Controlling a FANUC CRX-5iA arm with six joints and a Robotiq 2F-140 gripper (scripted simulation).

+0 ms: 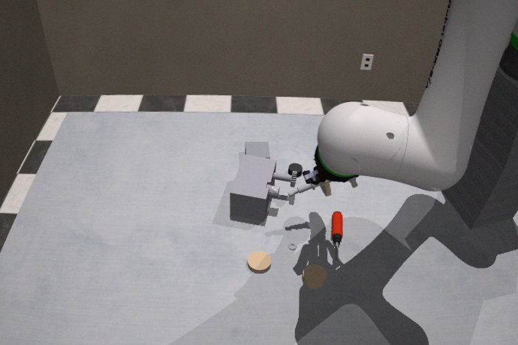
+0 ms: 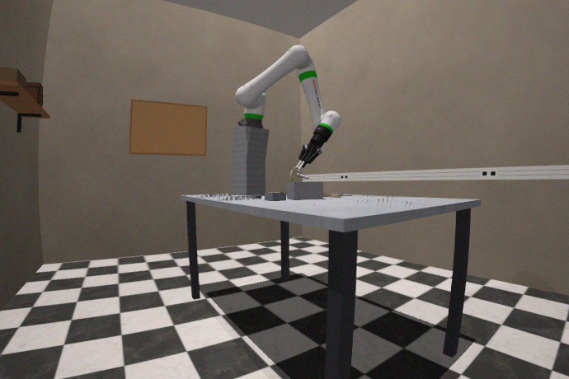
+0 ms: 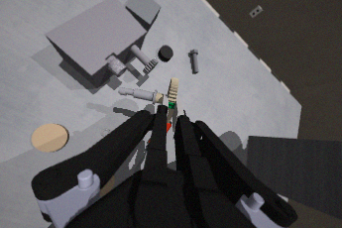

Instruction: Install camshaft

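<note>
The grey engine case (image 1: 251, 184) stands upright on the table and also shows in the wrist view (image 3: 94, 37). On its front are the small crank gear (image 1: 293, 175) with a dark disc behind it and, below, the open bearing (image 1: 272, 190). My gripper (image 3: 170, 103) is shut on the camshaft, pinching its tan big gear (image 3: 173, 89); a green mark shows at the fingertips. The camshaft's grey shaft (image 1: 302, 189) points toward the bearing, its tip a short way off the case, above the table. The arm's wrist joint hides most of the gripper (image 1: 317, 178) in the top view.
A red screwdriver (image 1: 336, 226), a small washer (image 1: 292, 244) and two tan discs (image 1: 259, 261) (image 1: 314, 276) lie in front of the case. A small grey block (image 1: 257, 149) sits behind the case. A loose bolt (image 3: 193, 60) lies beyond the crank gear.
</note>
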